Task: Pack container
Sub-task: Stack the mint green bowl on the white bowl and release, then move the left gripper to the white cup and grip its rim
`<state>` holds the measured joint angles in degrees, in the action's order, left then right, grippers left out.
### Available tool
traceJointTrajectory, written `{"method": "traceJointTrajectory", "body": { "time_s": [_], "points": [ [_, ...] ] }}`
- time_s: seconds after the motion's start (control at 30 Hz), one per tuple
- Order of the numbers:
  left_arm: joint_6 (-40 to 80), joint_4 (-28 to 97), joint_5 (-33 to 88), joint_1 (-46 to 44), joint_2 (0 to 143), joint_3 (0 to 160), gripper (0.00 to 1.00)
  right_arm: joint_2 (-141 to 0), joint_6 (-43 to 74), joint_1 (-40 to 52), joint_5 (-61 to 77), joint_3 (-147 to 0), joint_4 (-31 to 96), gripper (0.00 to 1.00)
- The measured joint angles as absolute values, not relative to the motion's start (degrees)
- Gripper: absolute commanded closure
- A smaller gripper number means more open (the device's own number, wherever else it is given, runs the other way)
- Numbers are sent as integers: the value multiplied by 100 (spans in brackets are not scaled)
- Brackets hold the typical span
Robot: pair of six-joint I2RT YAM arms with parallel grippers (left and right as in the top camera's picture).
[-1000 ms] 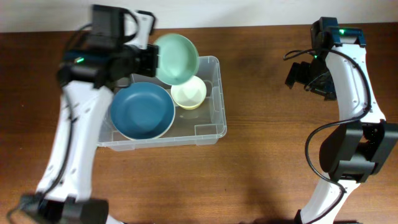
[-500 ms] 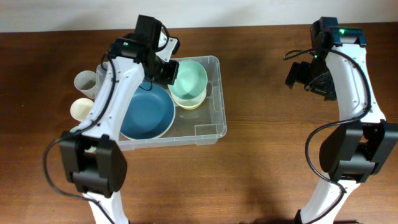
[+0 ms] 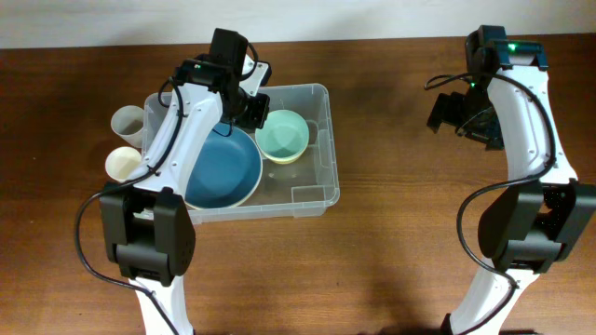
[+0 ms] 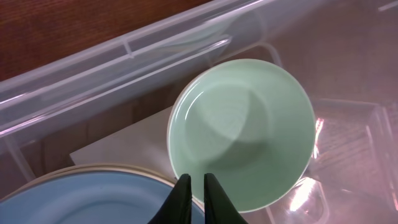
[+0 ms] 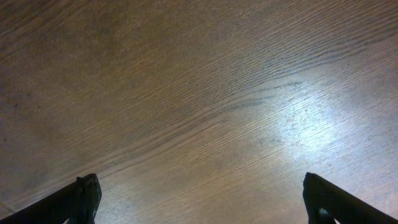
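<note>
The container (image 3: 317, 191) is a clear plastic bin at the table's back left; its wall (image 4: 124, 56) crosses the upper left of the left wrist view. Inside lie a blue plate (image 3: 223, 167) (image 4: 93, 199) and a pale green bowl (image 3: 282, 135) (image 4: 242, 130), nested in a cream bowl whose rim (image 3: 285, 159) peeks out below it. My left gripper (image 3: 253, 113) (image 4: 198, 180) reaches into the bin, its jaws a narrow slit apart on the green bowl's near rim. My right gripper (image 3: 447, 112) (image 5: 202, 199) hovers wide open over bare wood at the far right, holding nothing.
Two cups stand on the table left of the bin: a grey one (image 3: 128, 121) and a cream one (image 3: 122, 164). A raised moulded ridge (image 3: 305, 193) sits in the bin's front right corner. Brown wooden tabletop (image 3: 400, 233) lies between the arms.
My left arm swung the green bowl from above the bin's back rim down into the cream bowl. The two cups came out from behind the arm. The right arm stayed still.
</note>
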<state>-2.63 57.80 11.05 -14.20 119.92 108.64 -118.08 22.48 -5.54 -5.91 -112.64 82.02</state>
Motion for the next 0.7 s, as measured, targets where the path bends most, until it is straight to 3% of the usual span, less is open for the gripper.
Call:
{"method": "traceJointTrajectory", "body": {
  "time_s": [0.07,0.17,0.23,0.3,0.5,0.7],
  "points": [
    [-274,5776,1048,-1420,12011,10864,51,-11808,2250,-554,-591,-11264,8202,1],
    [-307,5754,991,-1420,12036,10864,31,-11808,2250,-554,-593,-11264,8200,1],
    [-331,5736,954,-1417,12051,10866,26,-11808,2252,-554,-591,-11264,8202,1],
    [-342,5815,937,-1404,12073,10975,4,-11808,2250,-554,-591,-11264,8200,1],
    [-270,6573,720,-1223,12184,12425,1,-11808,2252,-554,-591,-11264,8202,1],
    [574,7432,-405,-521,12171,13968,1,-11808,2252,-554,-593,-11264,8202,1]
  ]
}}
